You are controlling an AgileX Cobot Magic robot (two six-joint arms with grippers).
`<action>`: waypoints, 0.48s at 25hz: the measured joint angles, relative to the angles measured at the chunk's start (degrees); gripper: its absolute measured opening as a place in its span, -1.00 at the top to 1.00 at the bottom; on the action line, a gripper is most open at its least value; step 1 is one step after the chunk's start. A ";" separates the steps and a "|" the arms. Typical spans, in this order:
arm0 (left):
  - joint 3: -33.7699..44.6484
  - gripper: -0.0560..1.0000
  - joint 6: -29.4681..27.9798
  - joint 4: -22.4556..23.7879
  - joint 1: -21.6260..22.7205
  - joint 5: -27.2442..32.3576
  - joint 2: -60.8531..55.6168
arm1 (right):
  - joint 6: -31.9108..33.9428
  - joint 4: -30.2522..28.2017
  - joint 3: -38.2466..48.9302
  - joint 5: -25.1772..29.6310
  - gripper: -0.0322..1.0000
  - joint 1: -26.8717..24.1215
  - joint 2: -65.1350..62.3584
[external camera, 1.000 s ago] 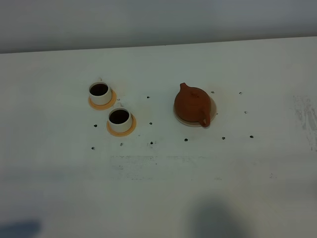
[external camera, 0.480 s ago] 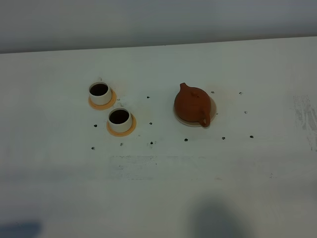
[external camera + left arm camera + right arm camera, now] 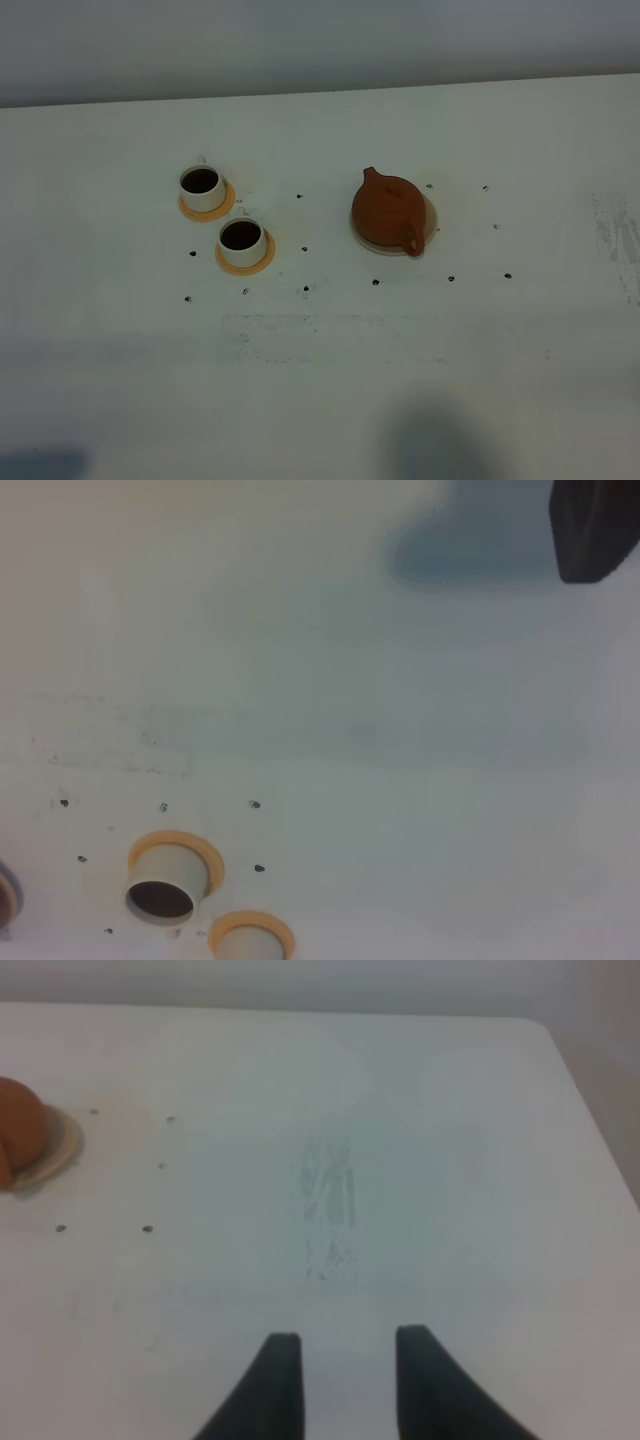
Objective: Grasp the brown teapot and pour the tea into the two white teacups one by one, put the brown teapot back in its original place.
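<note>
On the white surface (image 3: 520,130) both white teacups (image 3: 203,187) hold dark tea, and the brown teapot (image 3: 388,211) sits on its saucer (image 3: 431,217). The task looks finished: the right gripper (image 3: 338,1365) hangs narrowly parted and empty, the left closed, so only retreat remains.

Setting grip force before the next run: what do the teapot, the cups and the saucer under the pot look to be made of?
The brown teapot: likely unglazed clay, matte reddish-brown with no glare. The two white teacups: probably glazed ceramic or porcelain, plain smooth white walls, dark tea inside. The saucer: cream-beige, possibly ceramic; too little shows to tell.
</note>
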 joint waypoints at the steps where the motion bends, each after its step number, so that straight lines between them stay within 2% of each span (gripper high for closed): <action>1: 0.00 0.34 0.00 0.00 0.00 0.00 0.00 | 0.00 0.00 0.00 0.00 0.51 0.00 0.00; 12: 0.00 0.34 0.05 0.00 0.00 0.00 0.00 | 0.00 0.00 0.00 0.00 0.51 0.00 0.00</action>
